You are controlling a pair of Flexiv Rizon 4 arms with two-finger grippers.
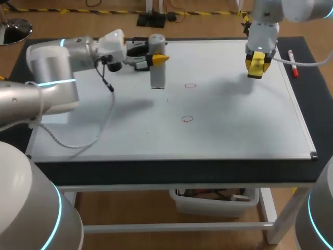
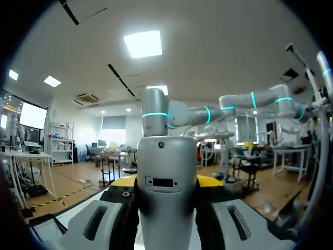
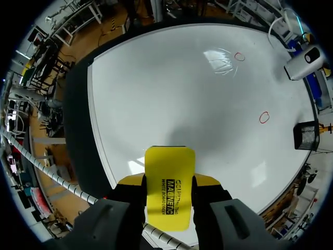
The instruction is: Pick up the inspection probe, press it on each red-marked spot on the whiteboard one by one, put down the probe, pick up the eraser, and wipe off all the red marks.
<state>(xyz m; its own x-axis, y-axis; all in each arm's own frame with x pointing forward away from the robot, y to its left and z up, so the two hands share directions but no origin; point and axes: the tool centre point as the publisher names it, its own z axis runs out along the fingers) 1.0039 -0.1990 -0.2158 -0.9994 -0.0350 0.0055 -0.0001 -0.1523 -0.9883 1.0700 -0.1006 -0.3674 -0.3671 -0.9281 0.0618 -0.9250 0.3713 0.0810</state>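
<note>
My left gripper (image 1: 157, 58) is shut on the grey upright inspection probe (image 1: 157, 73) over the middle of the whiteboard (image 1: 234, 130). In the left wrist view the probe (image 2: 166, 156) fills the gap between the yellow tips of the left gripper (image 2: 166, 183). One red mark (image 1: 190, 85) lies just right of the probe's lower end, and a second red mark (image 1: 187, 119) sits nearer the front. Above the board's far right part, my right gripper (image 1: 257, 65) is shut on the yellow eraser (image 1: 257, 66). The right wrist view shows the eraser (image 3: 169, 208) in the gripper (image 3: 169, 179), with both red marks (image 3: 264, 117) (image 3: 239, 56) ahead.
A red marker pen (image 1: 293, 63) lies on the black table top beside the whiteboard's far right edge. A cable (image 1: 106, 120) from my left arm loops over the board's left side.
</note>
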